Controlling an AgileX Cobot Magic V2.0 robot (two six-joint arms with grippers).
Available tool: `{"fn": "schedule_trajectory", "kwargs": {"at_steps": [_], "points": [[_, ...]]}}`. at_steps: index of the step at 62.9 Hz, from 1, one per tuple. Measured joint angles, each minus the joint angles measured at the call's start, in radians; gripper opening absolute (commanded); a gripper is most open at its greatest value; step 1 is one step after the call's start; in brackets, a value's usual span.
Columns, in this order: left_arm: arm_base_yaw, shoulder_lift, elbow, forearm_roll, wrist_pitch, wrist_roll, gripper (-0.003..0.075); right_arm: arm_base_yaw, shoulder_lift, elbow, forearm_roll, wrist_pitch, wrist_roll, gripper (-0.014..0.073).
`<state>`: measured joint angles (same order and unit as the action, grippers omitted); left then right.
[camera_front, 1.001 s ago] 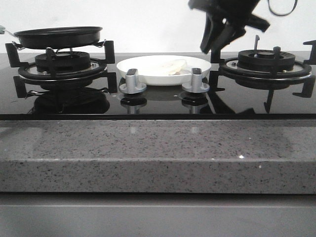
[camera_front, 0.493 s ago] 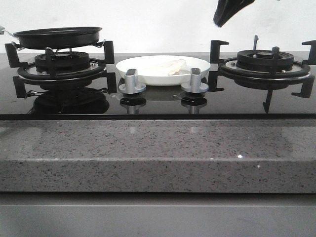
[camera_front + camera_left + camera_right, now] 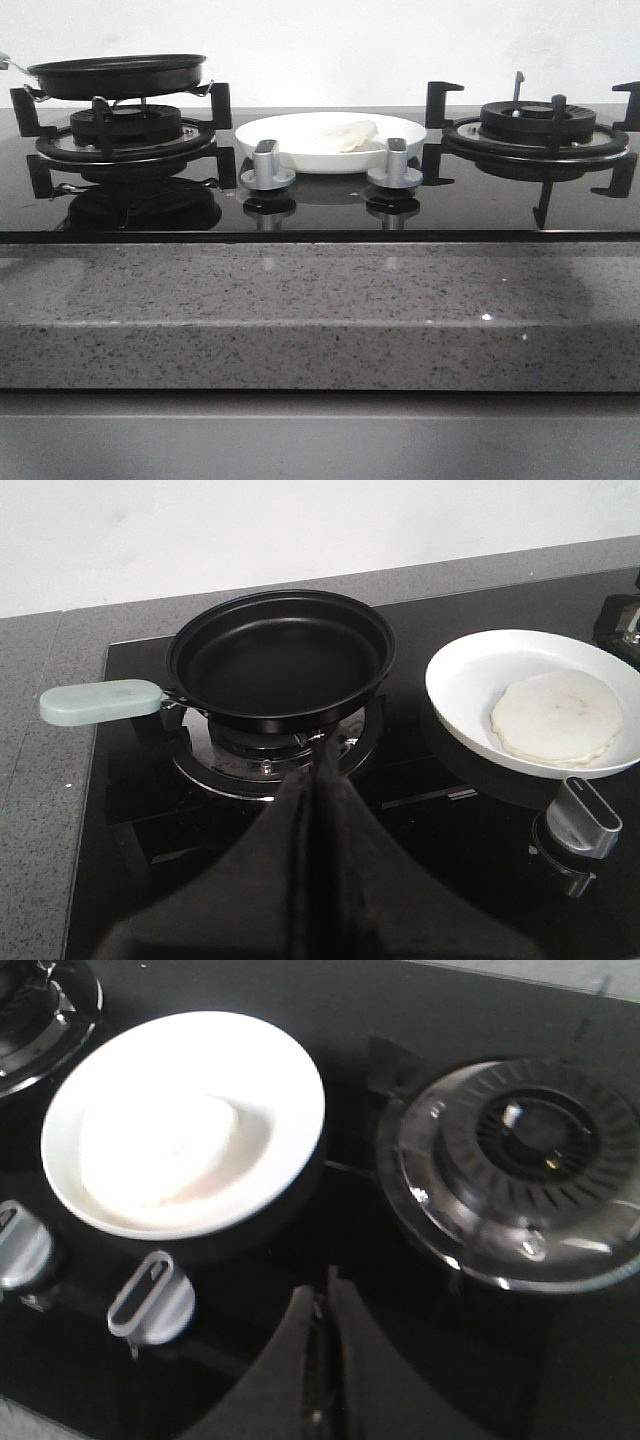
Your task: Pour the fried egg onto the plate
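Note:
The white plate (image 3: 300, 152) sits on the black hob between the two burners, with the fried egg (image 3: 342, 134) lying flat in it. The plate (image 3: 470, 685) and egg (image 3: 556, 717) also show in the left wrist view, and the plate (image 3: 270, 1070) and egg (image 3: 160, 1155) in the right wrist view; no yolk shows. The black frying pan (image 3: 118, 75) rests empty on the left burner. My left gripper (image 3: 322, 770) is shut and empty, near the pan (image 3: 280, 658). My right gripper (image 3: 322, 1295) is shut and empty above the hob. Neither gripper shows in the front view.
Two silver knobs (image 3: 268, 166) (image 3: 395, 163) stand in front of the plate. The right burner (image 3: 535, 135) with black grate is bare. The pan's pale green handle (image 3: 100, 701) points away from the plate. A grey speckled counter edge (image 3: 320, 310) runs along the front.
My right arm has risen up and out of the front view; a second ago it hung above the right burner. Plate, egg and pan have not moved.

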<state>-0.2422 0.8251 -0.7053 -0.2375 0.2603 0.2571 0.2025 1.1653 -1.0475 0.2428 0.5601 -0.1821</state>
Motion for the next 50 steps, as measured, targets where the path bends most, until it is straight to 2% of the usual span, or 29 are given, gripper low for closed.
{"fn": "schedule_trajectory", "kwargs": {"at_steps": [16, 25, 39, 50], "points": [[0.0, 0.0, 0.0, 0.0, 0.004, 0.0, -0.002, 0.0, -0.432, 0.386, -0.016, -0.187, -0.004, -0.0108], [0.0, 0.0, 0.0, 0.0, 0.011, 0.0, -0.002, 0.0, -0.613, 0.541, -0.016, -0.216, -0.004, -0.0108], [0.0, 0.0, 0.0, 0.0, 0.014, 0.0, -0.002, 0.0, -0.801, 0.67, -0.016, -0.254, -0.004, -0.0108], [0.0, 0.0, 0.0, 0.0, 0.014, 0.0, -0.002, 0.0, -0.857, 0.684, -0.016, -0.297, -0.004, -0.0108]]}}
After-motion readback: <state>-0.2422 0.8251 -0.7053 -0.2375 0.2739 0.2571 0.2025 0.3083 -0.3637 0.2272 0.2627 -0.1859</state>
